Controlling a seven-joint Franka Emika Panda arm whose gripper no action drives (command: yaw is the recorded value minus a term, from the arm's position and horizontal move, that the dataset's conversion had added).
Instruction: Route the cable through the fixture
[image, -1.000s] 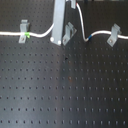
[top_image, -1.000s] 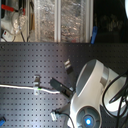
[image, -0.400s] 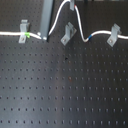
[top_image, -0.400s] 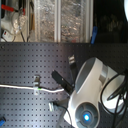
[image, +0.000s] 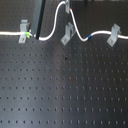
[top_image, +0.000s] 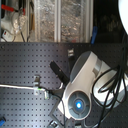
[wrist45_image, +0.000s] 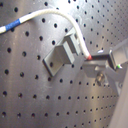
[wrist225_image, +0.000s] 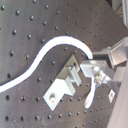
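Observation:
The white cable (image: 47, 36) runs across the black board in the first exterior view. It passes the left fixture (image: 23, 31) by its green band (image: 28, 35) and the right fixture (image: 115, 34) past its blue band (image: 90, 36). Between them it rises in a tall loop. My gripper (image: 66, 6) is shut on the top of that loop, above the middle fixture (image: 67, 34), which the cable is not in. Both wrist views show the cable (wrist45_image: 70, 22) (wrist225_image: 55, 45) arching over this fixture (wrist45_image: 62, 52) (wrist225_image: 62, 86) into my gripper (wrist45_image: 91, 58) (wrist225_image: 91, 60).
The perforated board (image: 65, 90) stretches toward the first exterior view's bottom. In the second exterior view the arm's body (top_image: 82, 92) hides much of the board; a cable stretch (top_image: 17, 86) and one fixture (top_image: 38, 86) show at the second exterior view's left. Shelves (top_image: 47, 20) stand behind.
My gripper has risen toward the first exterior view's top and shifted slightly left, pulling the cable loop higher above the middle fixture.

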